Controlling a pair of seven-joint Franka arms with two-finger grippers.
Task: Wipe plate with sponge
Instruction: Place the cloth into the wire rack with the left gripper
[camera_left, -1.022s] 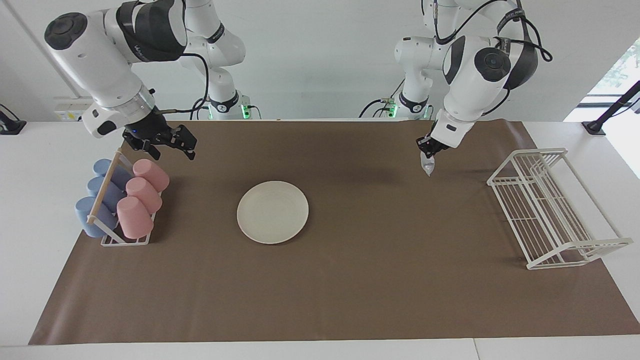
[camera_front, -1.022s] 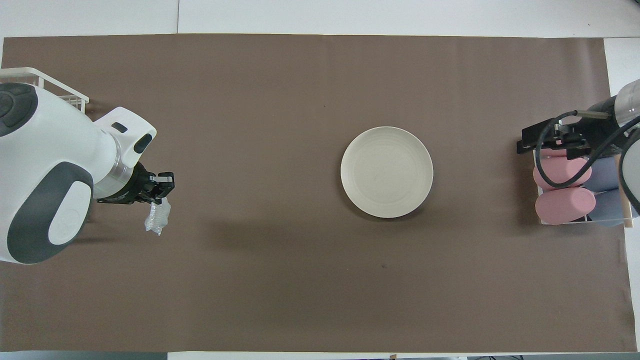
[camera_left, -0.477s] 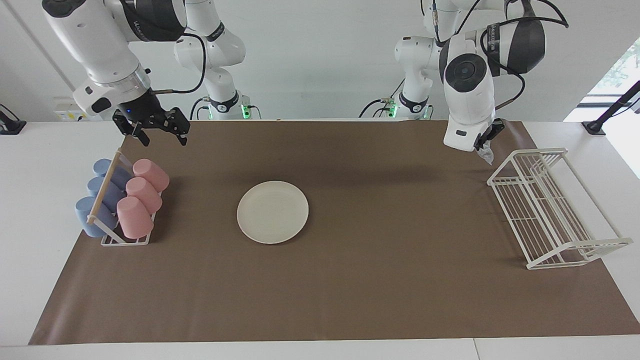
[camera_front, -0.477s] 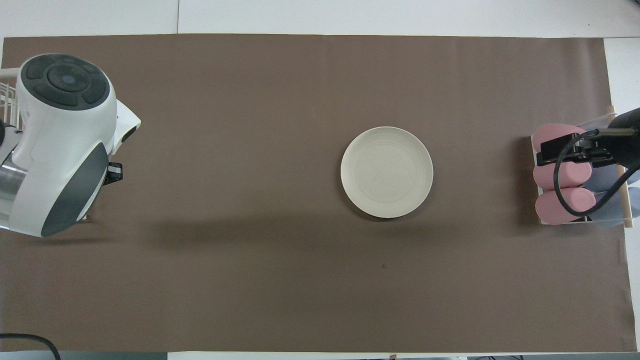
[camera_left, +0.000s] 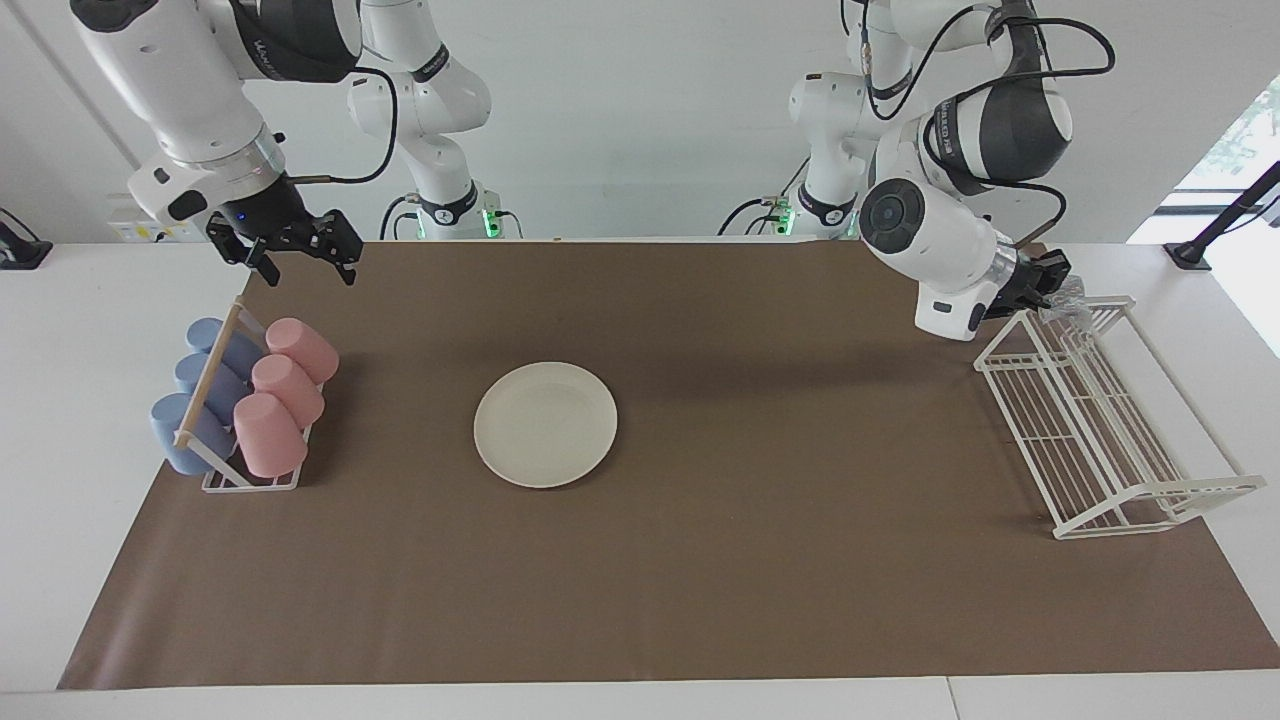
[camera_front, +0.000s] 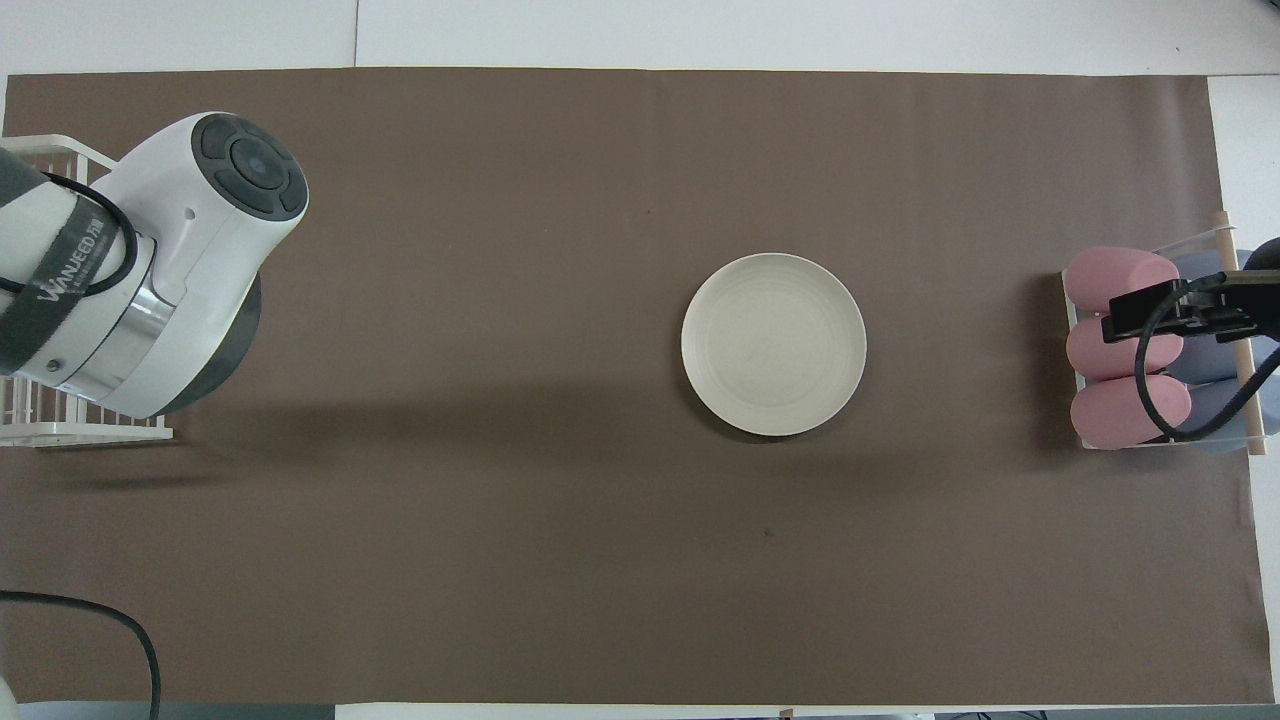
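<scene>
In the facing view, the left gripper (camera_left: 1050, 279) is hanging over the robot-side end of the white wire rack (camera_left: 1100, 420), at about three o'clock in the frame, its fingertips pinched together on the small silvery-white mesh sponge (camera_left: 1068, 296), which is sitting right at the rack's top rail. The right gripper (camera_left: 296, 256) is hovering at about ten o'clock with its fingers spread apart and holding nothing, over the brown mat (camera_left: 700, 560) beside the holder of pink and blue cups (camera_left: 245, 400). The round cream-white plate (camera_left: 545, 424) is lying flat near the mat's middle, well apart from both grippers.

In the overhead view, the left arm's white body is covering its gripper and the sponge at nine o'clock. The right gripper (camera_front: 1150, 312) is showing at three o'clock over the pink cups. The plate (camera_front: 773, 344) is lying just off centre toward three o'clock.
</scene>
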